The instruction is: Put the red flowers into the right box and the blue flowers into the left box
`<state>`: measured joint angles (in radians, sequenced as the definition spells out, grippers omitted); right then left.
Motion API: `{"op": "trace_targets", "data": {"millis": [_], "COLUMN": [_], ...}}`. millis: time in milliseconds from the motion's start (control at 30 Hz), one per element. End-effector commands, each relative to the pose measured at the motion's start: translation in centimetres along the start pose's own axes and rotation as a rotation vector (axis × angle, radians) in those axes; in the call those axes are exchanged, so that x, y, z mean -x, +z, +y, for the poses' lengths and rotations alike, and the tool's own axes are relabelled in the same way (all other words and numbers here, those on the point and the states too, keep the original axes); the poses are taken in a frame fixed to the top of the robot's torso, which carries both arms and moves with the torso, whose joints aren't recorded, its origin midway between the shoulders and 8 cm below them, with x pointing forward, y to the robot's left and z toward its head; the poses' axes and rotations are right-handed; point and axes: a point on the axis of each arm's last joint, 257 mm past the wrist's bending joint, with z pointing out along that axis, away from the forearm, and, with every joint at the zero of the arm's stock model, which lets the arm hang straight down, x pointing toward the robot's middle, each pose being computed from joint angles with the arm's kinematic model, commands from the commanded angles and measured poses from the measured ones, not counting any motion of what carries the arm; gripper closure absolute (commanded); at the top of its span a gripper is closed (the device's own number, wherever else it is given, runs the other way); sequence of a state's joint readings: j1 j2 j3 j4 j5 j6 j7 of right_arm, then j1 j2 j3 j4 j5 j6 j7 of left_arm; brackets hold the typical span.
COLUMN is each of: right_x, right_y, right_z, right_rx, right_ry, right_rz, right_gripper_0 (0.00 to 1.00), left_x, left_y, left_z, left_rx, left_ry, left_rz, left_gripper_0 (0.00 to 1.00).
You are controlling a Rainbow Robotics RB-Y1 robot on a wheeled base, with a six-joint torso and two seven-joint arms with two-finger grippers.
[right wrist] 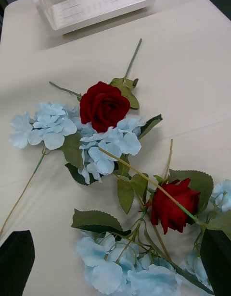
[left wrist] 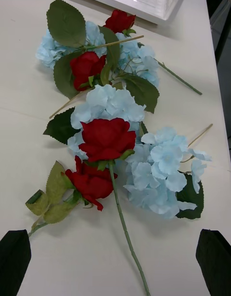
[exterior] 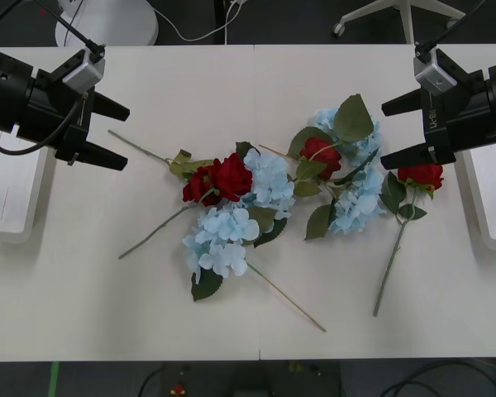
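White table (exterior: 107, 289) holds red flowers (exterior: 219, 179) and blue flowers (exterior: 223, 240) piled at centre frame. Right pincer (exterior: 405, 131), open, hovers upper right, nearest the lone rose (exterior: 420, 175) just below it, stem trailing down-left. Left pincer (exterior: 107, 132) open, upper left.

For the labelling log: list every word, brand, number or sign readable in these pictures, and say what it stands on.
Right gripper: small white marking on the side of its black body, in the front view, too small to read.
Left gripper: no lettering visible.
Right box and left box: faint lines on the floor, no text.
Red flowers, blue flowers, table: no writing.
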<state>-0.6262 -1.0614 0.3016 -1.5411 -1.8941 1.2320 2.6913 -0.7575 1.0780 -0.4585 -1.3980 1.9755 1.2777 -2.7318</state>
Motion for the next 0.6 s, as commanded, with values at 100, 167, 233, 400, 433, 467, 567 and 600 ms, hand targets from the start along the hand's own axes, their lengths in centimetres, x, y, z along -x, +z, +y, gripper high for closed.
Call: {"op": "trace_targets", "data": {"millis": [100,167,233,400,433,467,567,600], "right_x": [-2.8,-2.5,-2.3,-4.6,-5.1,-5.6,-7.0,-7.7], "right_y": [-2.6,-3.3,-3.8,-3.9,-3.8,-3.8,-3.3,-3.3], "right_z": [-1.3,-1.5,-1.6,-2.5,-2.6,-2.6,-2.6,-2.8], "right_rx": [-0.049,-0.049,-0.047,-0.069,-0.071,-0.075,-0.119,-0.158], "right_ry": [-0.023,-0.039,-0.056,-0.093,-0.1,-0.07,0.21,0.355], "right_rz": [0.106,0.121,0.139,0.238,0.259,0.279,0.322,0.342], "right_gripper_0": [0.0,0.0,0.0,0.0,0.0,0.0,0.0,0.0], "left_x": [-0.6,-1.1,-1.5,-1.7,-1.7,-1.7,-1.4,-1.1], "left_y": [-3.4,-4.2,-5.1,-8.2,-8.4,-8.6,-9.0,-9.1], "left_z": [2.2,3.3,4.5,8.2,8.6,8.8,9.4,9.5], "left_rx": [0.071,0.098,0.123,0.222,0.233,0.241,0.261,0.27], "left_ry": [-0.052,-0.045,-0.052,-0.061,-0.055,-0.048,-0.014,0.015], "left_rz": [0.016,0.052,0.073,0.124,0.133,0.144,0.175,0.197], "left_gripper_0": [0.0,0.0,0.0,0.0,0.0,0.0,0.0,0.0]}}
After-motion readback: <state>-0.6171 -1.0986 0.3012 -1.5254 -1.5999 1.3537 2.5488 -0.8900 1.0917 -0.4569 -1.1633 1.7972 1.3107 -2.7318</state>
